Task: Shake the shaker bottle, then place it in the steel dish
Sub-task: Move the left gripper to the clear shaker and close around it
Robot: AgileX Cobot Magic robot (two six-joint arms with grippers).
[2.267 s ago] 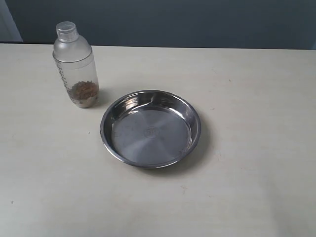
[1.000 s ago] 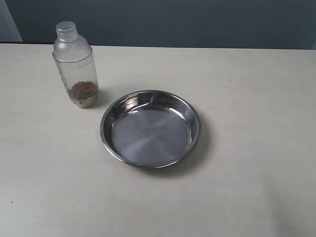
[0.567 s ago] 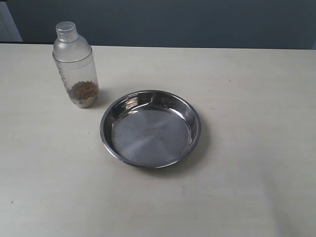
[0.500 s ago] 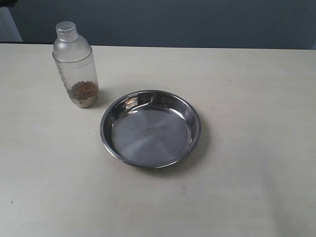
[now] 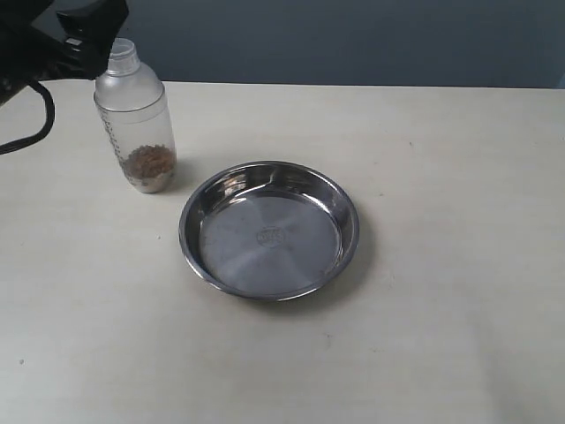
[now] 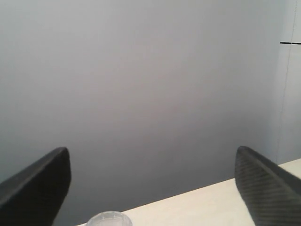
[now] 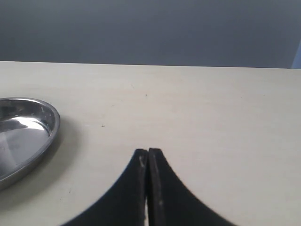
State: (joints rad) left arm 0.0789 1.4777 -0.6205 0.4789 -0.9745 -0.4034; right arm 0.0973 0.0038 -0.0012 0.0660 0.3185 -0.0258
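Across the pale table (image 5: 441, 353) there's plenty of open room: the whole right half and the near side lie bare, and the far edge runs just behind the shaker bottle (image 5: 135, 124). The steel dish (image 5: 187, 238) sits mid-table, near the bottle but not touching it. The bottle stands upright at far left, brown granules (image 5: 148, 163) settled in its base. New since half a second ago, the left arm (image 5: 53, 40) has swung into the top-left corner, its dark bulk overlapping the bottle's top, while bottle and dish haven't budged. The left gripper (image 6: 150, 188) has its fingers spread wide, gripping nothing, with the cap (image 6: 108, 219) just peeking up between them. The right gripper (image 7: 147, 155) is pressed together, nothing in it, over bare table beside the dish.
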